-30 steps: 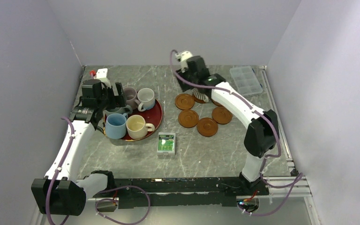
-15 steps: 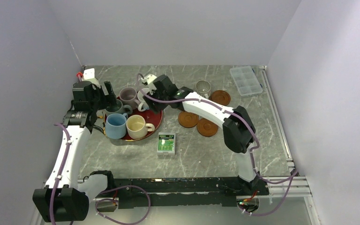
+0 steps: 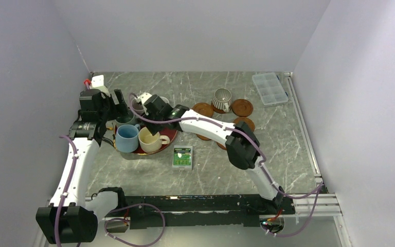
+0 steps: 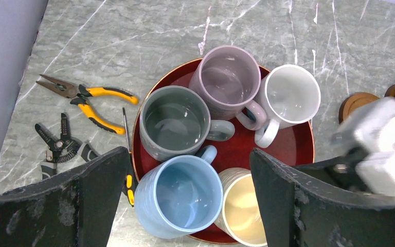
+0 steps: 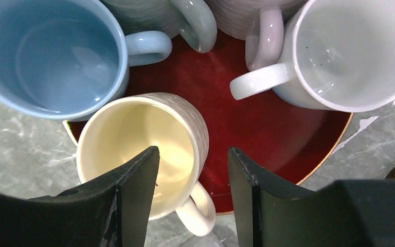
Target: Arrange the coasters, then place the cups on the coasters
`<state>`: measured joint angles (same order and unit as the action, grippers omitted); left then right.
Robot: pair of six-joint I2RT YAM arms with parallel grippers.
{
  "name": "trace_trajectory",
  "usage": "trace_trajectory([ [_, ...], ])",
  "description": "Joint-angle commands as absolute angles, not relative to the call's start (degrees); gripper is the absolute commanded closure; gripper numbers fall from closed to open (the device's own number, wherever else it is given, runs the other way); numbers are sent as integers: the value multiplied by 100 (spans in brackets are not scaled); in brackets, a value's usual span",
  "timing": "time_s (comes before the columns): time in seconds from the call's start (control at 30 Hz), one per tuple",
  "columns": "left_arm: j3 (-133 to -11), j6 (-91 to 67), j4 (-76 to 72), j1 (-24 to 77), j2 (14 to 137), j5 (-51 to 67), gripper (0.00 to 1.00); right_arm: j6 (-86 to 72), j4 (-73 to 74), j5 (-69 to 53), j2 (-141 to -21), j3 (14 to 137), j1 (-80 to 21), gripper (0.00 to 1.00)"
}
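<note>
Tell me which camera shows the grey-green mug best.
Left wrist: the grey-green mug sits whole in frame from above, with rim, inside and handle clear, on the red tray. The top external view shows it small and partly hidden. The right wrist view catches only its handle and some wall at the top edge.

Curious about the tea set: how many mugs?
6: grey-green, mauve, white, light blue, cream on the red tray; striped one by the coasters.

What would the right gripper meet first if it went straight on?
The cream mug: the right gripper points down over its wall, one finger above the inside, the other above the red tray beside it. Its height above the rim is unclear.
</note>
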<state>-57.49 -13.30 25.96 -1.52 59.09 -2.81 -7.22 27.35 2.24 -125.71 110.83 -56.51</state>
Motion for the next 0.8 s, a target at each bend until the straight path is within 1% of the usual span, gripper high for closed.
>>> trace_trajectory([
  [0.0, -5819, -1416, 2443, -156, 5881, -201, 6, -801, 3158, 1037, -12873, 11638, -5814, 45],
  [0.17, -5818, -1429, 2443, -153, 5899, -161, 6, -789, 3189, 1278, -12915, 11632, -5879, 51],
  [0.47, -5818, -1433, 2438, -157, 5916, -145, 6, -826, 3160, 1275, -13015, 11578, -5930, 69],
  [0.7, -5818, -1438, 2440, -155, 5936, -132, 6, -810, 3204, 1279, -13093, 11681, -5955, 77],
  [0.77, -5818, -1443, 2435, -157, 5946, -132, 6, -800, 3228, 1260, -13109, 11718, -5956, 83],
])
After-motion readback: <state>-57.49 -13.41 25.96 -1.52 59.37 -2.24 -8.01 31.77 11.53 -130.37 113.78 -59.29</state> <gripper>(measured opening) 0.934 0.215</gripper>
